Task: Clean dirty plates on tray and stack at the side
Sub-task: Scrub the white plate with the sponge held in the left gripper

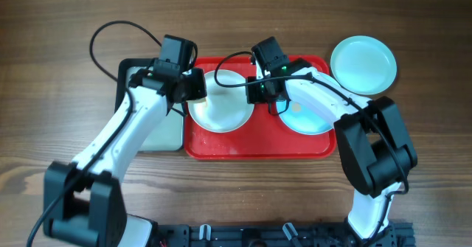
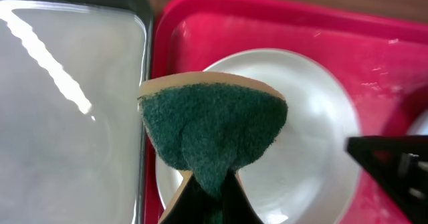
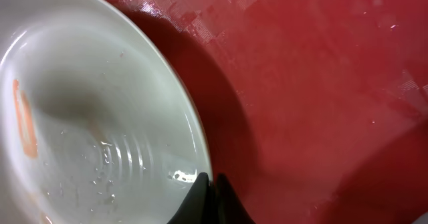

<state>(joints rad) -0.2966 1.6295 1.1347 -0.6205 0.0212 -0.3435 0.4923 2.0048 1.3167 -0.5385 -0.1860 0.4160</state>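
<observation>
Left gripper (image 2: 207,184): I am seeing it clamped on a green sponge (image 2: 214,127), the scouring face turned up towards the wrist camera.
Sponge position: it is hanging over the left rim of the white plate (image 1: 220,110); I cannot tell whether it is touching the plate.
Right gripper (image 3: 210,189): I am reading its fingers as pressed together on the right rim of the white plate, pinching the edge.
White plate: it is sitting in the left half of the tray (image 1: 258,150), between the two grippers.
Plate surface: the right wrist view is showing water beads and an orange smear (image 3: 25,124) on the inside.
Tray: it is lying at the middle of the table (image 1: 59,26), and its red floor is looking wet near the plate.
Second plate (image 1: 310,120): this pale blue one is resting in the right half of the tray, partly covered by my right arm.
Third plate (image 1: 363,64): also pale blue, it is lying on the table just beyond the tray's far right corner.
Black-rimmed tray (image 1: 158,133): it is sitting right beside the red tray's left edge, under my left arm.
</observation>
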